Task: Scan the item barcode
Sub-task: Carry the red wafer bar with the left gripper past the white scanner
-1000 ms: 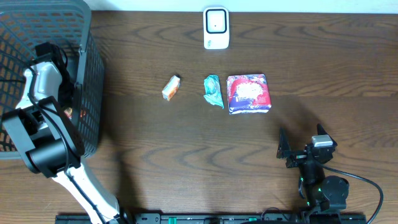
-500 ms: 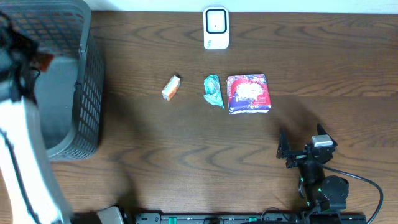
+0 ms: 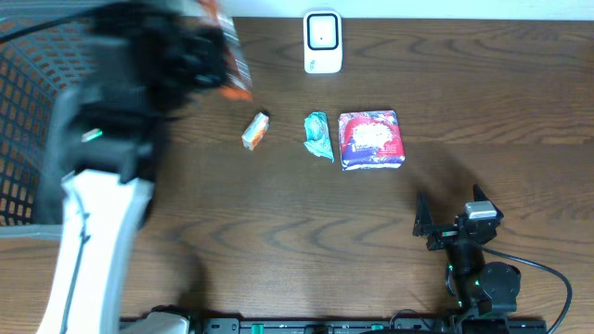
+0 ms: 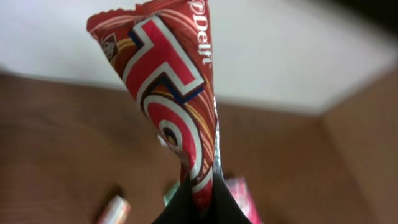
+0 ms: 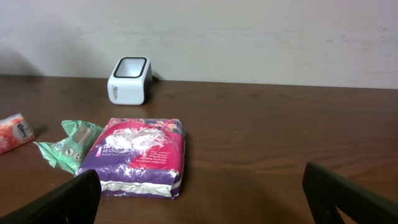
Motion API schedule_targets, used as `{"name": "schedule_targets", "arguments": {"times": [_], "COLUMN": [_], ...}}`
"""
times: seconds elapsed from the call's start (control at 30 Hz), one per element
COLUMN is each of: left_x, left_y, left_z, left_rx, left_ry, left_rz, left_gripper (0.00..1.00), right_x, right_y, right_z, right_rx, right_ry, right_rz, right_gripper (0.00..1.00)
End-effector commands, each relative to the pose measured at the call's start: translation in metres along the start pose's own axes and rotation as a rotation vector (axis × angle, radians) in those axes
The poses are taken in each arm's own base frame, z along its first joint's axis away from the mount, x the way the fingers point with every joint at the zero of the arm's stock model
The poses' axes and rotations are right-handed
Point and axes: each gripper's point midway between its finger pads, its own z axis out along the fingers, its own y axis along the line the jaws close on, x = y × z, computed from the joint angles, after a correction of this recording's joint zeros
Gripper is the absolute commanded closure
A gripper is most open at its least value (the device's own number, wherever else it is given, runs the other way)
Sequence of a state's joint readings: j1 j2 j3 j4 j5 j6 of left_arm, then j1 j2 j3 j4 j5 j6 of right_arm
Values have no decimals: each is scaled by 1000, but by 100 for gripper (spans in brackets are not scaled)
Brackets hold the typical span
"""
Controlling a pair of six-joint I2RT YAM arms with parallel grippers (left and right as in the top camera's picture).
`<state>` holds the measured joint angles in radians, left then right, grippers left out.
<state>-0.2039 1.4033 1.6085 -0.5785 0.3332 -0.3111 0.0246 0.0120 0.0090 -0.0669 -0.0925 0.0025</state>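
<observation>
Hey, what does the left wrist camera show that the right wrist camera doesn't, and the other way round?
Only the left wrist view: a red snack wrapper pinched in the shut left gripper. Only the right wrist view: the white scanner and the open right gripper, holding nothing. Both: the wooden table, plus the orange packet, green packet and purple pack, though those three are blurred in the left wrist view.
</observation>
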Motion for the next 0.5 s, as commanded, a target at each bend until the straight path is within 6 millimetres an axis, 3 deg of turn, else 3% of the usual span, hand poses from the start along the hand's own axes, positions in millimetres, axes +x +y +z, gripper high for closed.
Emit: {"name": "schedule_targets", "arguments": {"times": [0.0,0.2,0.47], "left_x": [46,110,184], "left_y": [0,23,68], "left_z": [48,118,173], "left_rx": [-44,-160,-271], "left_ry": [145,322,518], "left_rz": [161,189,101], "left_gripper": [92,92,92], "right_x": [1,1,1], "right_y": [1,1,1], "right_z": [0,0,0], "right_rx": [-4,-4,-4], "right_ry": [1,1,1], "right_rz": [-12,-12,-12], "right_gripper": [1,1,1]}}
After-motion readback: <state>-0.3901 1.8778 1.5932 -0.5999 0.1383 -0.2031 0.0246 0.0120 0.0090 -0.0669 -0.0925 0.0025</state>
